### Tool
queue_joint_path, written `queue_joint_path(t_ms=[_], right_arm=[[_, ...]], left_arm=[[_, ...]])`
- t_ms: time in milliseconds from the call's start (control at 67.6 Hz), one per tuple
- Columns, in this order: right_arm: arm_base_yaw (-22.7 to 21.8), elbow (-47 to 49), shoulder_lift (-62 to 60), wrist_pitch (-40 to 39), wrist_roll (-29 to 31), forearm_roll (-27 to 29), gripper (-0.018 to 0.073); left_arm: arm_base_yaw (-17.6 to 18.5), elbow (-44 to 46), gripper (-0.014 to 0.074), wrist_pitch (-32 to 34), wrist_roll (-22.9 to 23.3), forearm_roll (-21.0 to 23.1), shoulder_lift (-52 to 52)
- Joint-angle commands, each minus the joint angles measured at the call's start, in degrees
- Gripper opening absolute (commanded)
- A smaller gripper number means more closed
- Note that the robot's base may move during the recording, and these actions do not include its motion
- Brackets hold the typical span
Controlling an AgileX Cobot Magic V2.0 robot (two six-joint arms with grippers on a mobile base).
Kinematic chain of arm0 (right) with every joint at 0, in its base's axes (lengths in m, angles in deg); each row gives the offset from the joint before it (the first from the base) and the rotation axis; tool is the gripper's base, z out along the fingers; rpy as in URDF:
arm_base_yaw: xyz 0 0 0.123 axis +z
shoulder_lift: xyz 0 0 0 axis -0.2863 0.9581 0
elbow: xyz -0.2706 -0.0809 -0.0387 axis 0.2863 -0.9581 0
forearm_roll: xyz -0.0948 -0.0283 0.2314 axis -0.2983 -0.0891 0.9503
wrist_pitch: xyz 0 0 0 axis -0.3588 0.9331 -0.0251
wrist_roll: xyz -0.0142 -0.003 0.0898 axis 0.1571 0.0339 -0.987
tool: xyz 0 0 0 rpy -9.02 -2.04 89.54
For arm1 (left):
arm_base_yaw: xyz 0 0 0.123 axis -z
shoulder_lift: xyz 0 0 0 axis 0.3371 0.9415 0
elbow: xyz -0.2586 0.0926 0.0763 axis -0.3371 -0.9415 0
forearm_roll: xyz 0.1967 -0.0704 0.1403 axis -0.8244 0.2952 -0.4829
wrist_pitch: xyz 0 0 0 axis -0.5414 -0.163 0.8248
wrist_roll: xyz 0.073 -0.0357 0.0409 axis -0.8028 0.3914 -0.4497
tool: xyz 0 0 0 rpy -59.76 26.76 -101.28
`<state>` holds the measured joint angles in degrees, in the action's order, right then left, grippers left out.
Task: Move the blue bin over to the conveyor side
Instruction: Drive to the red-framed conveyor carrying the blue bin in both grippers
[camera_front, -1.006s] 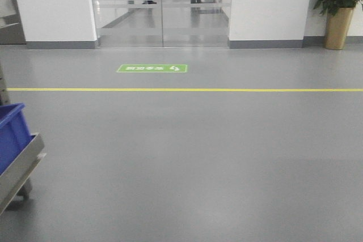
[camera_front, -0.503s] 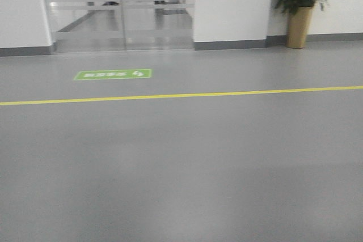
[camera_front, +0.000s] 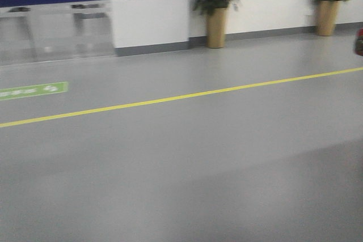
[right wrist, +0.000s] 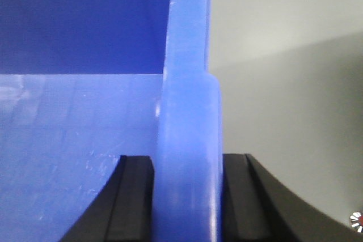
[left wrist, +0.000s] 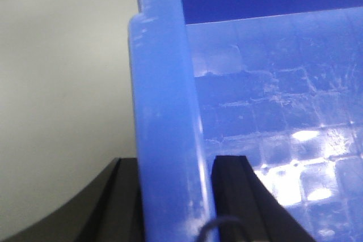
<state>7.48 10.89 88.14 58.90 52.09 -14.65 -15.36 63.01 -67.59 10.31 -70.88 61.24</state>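
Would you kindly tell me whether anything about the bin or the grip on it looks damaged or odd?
Nothing stands out. The blue bin looks whole, with only light scuffs inside. The left gripper and right gripper each straddle a wall squarely, one finger either side. No spill shows on the floor.

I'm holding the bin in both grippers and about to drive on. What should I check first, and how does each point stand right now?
1. Left gripper on the blue bin wall: ok, one finger on each side of it.
2. Right gripper on its wall: ok, same clamp.
3. Bin interior free of loose items: ok in the parts both wrist views show.
4. Floor ahead free: ok, up to the yellow line and beyond.
5. Red object at the right edge: cannot tell, blurred and cut off.
6. Conveyor in sight: not ok, no view shows it.
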Motion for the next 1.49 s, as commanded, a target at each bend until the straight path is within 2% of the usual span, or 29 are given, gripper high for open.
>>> queue_joint_path(t_ms=[0,1479], right_arm=[[0.1,1.0,-1.1,-9.3,0.6,0.5,-0.0079],[0.1,1.0,-1.1,-10.2,0.6,0.5,-0.0079]], left_arm=[[0.7,1.0,-0.0009,4.5,-0.6,4.8,-1.1],[0.7,1.0,-0.0009,4.5,-0.6,3.4,-1.1]])
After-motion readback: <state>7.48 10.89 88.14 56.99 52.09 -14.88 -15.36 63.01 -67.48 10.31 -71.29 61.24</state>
